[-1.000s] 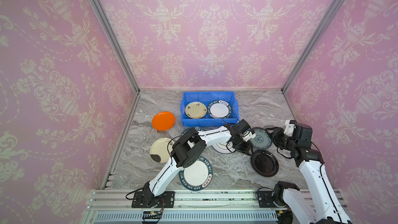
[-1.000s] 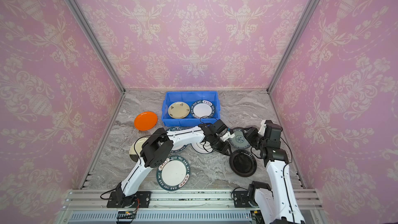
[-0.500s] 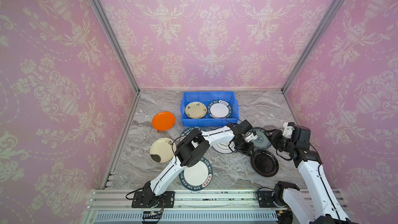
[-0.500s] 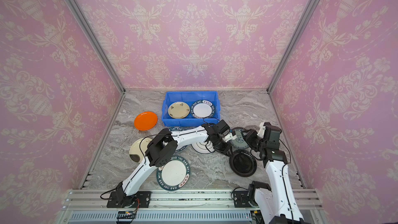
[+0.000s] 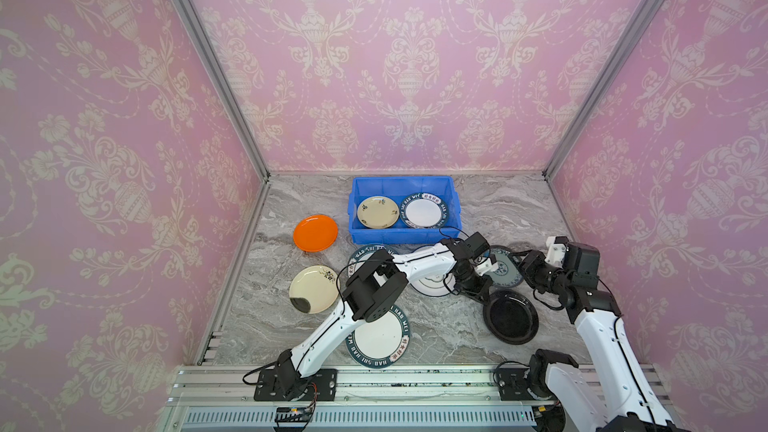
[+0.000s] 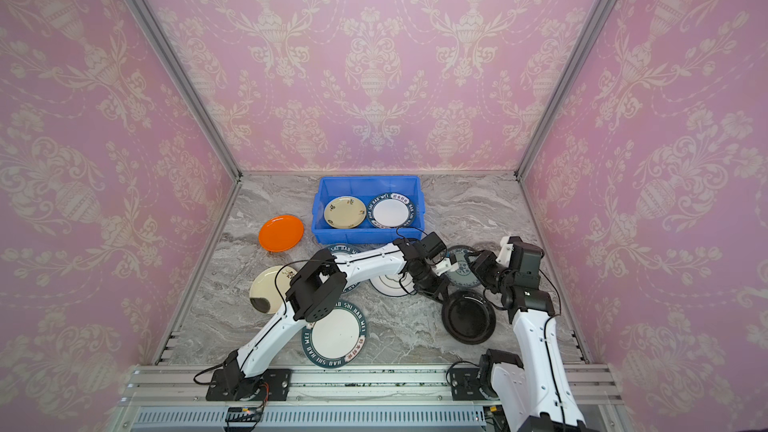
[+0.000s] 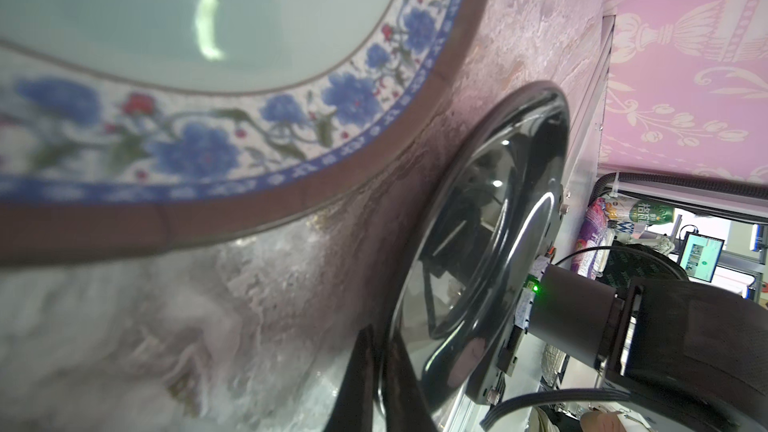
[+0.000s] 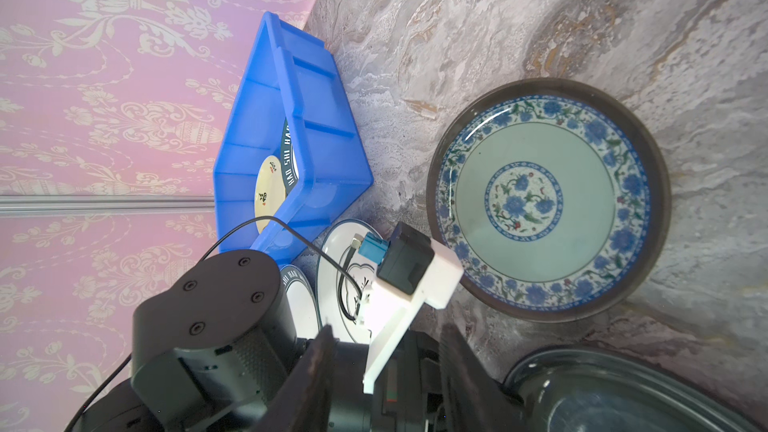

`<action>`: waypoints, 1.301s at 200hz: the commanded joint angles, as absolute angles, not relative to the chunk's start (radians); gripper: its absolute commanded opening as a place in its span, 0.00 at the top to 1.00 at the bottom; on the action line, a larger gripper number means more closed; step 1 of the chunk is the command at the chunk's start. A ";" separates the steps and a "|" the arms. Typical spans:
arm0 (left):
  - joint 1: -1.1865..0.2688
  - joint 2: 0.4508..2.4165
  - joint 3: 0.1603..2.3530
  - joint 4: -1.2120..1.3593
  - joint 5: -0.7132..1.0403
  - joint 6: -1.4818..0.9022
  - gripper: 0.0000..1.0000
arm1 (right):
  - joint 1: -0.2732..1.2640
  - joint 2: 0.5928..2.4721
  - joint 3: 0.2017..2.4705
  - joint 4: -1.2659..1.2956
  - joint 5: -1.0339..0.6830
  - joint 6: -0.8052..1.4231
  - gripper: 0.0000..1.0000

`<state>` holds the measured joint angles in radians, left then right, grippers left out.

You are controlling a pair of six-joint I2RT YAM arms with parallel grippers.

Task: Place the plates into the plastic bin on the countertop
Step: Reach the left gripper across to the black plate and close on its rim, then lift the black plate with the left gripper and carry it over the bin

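The rim of the glossy round black plate [image 5: 512,317] is being pinched by the left gripper [image 5: 485,300], whose jaws are being shown closed thin on that edge in the left wrist view. This plate is lying on the grey marble-patterned countertop [image 5: 498,209], well apart from the shallow bright blue plastic bin [image 5: 395,236]. The right gripper [image 8: 388,338] is being held partly open with nothing in it, near the round blue-patterned plate [image 8: 548,197].

The white emblem plate [image 5: 432,284] and a half-hidden teal-rimmed plate [image 5: 365,252] are being crossed and partly covered by the left arm. Inside the bin, a cream floral plate [image 5: 377,212] and a teal-lettered white plate [image 5: 424,211] are being kept side by side. A round orange plate [image 5: 315,233], a second cream plate [image 5: 313,288] and a front teal-lettered plate [image 5: 380,340] are lying separately on the marble.

The space is being enclosed by pink urn-patterned wallpaper [image 5: 411,56] and aluminium corner posts [image 5: 208,64]. "HAO WEI" is being displayed on the lettered rims.
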<state>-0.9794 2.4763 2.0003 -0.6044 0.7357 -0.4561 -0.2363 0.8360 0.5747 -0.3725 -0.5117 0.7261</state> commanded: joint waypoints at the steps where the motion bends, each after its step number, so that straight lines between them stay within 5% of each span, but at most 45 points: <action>1: -0.984 2.473 2.016 -0.652 0.731 -0.428 1.00 | -0.242 0.851 0.616 -0.370 -0.535 0.704 0.57; 90: -0.896 2.233 1.979 -0.680 0.697 -0.405 1.00 | -0.242 0.886 0.827 -0.403 -0.494 0.677 0.56; 160: -0.677 2.020 1.766 -0.468 0.619 -0.566 1.00 | -0.229 0.977 1.057 -0.378 -0.469 0.639 0.40; 204: -0.515 1.934 1.573 -0.213 0.626 -0.733 1.00 | -0.069 1.095 1.114 -0.400 -0.479 0.567 0.48; 260: -0.429 1.912 1.507 -0.117 0.691 -0.796 1.00 | 0.112 1.300 1.164 -0.333 -0.453 0.579 0.40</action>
